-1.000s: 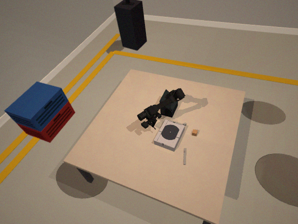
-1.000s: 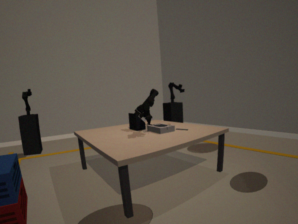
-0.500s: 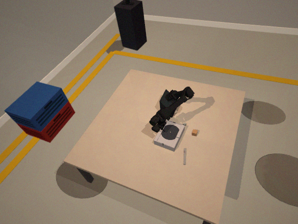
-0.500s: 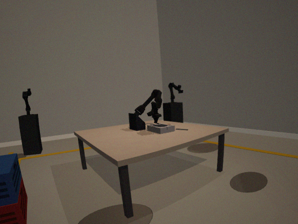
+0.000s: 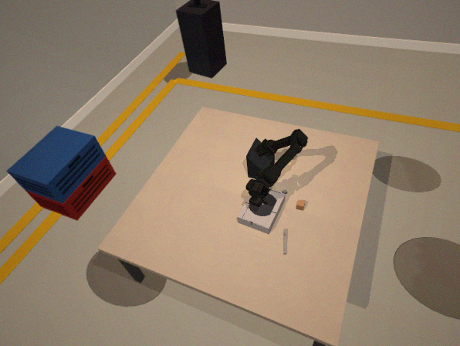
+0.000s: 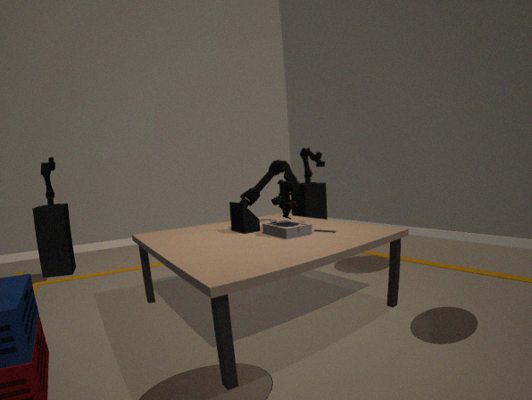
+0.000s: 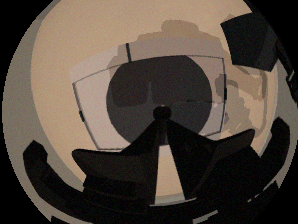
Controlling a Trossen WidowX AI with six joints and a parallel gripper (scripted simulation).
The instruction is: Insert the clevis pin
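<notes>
The gripper is empty above the disc

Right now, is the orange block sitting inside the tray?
No, the orange block sits on the table, beside the tray.
</notes>
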